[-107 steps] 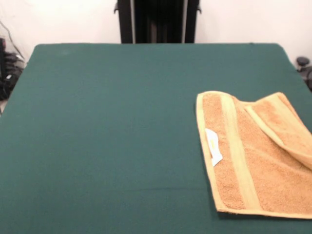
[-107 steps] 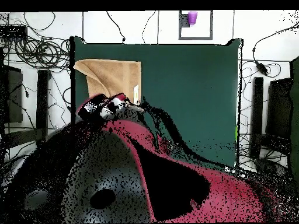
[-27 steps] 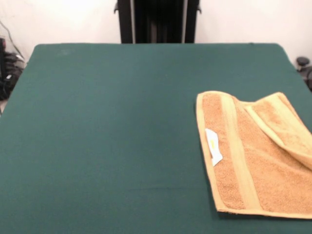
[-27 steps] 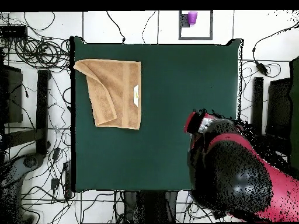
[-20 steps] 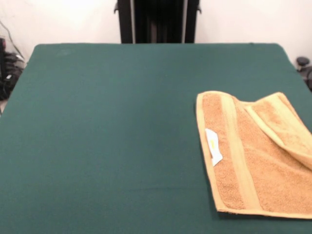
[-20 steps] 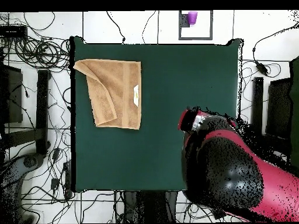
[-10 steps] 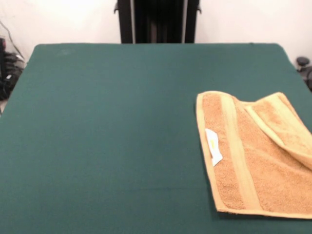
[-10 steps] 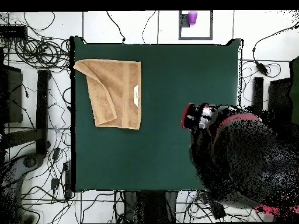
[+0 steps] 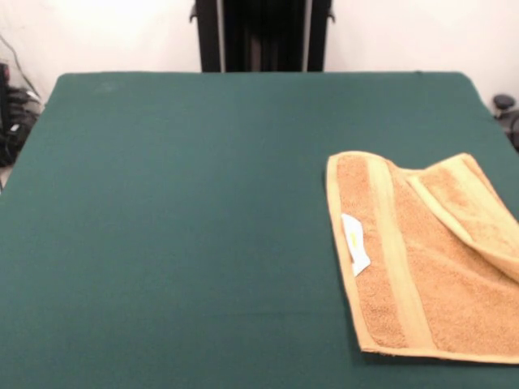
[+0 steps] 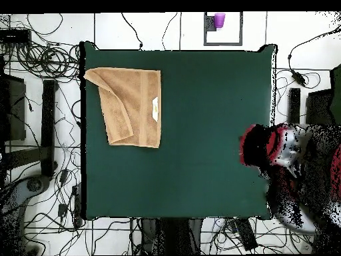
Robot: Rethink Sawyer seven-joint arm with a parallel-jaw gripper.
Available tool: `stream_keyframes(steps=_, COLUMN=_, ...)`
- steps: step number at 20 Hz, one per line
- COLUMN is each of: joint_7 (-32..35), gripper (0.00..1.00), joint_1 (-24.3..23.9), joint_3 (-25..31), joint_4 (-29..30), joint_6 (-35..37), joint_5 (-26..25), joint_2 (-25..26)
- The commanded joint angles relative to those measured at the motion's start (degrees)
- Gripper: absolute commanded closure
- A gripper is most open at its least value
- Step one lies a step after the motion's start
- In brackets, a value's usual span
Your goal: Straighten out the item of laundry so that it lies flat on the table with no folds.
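The orange-tan towel (image 9: 430,259) lies at the right of the dark green table (image 9: 178,203), running off the picture's right edge. Its far right corner (image 9: 478,212) is folded over onto the towel. A small white label (image 9: 354,243) sits near its left hem. In the overhead view the towel (image 10: 133,107) lies at the table's (image 10: 206,133) upper left, with its lower left corner folded over. The red and black arm, with the gripper (image 10: 253,145) at its end, hangs over the table's right edge, far from the towel. No gripper shows in the front view.
The black pedestal (image 9: 263,36) stands behind the table's far side. Cables (image 10: 40,60) lie on the floor around the table. A purple cup (image 10: 219,21) stands on the floor beyond the table's top edge in the overhead view.
In the overhead view the arm has swung right, from over the table's middle right to its right edge. The towel has not moved.
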Motion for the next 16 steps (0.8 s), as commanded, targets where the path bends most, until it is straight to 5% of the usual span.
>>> stream_keyframes(steps=1, joint_7=-18.1, gripper=0.0, joint_1=-3.1, joint_3=6.4, joint_4=1.2, joint_6=-7.0, joint_5=-3.0, joint_2=8.5)
stream_keyframes(steps=7, joint_7=-8.5, gripper=0.0, joint_1=-0.3, joint_3=4.1, joint_4=13.2, joint_6=-17.0, joint_5=1.1, joint_2=5.3)
stream_keyframes(steps=16, joint_7=6.5, gripper=0.0, joint_1=6.2, joint_3=0.3, joint_4=20.0, joint_6=-23.7, joint_5=3.8, joint_2=4.2)
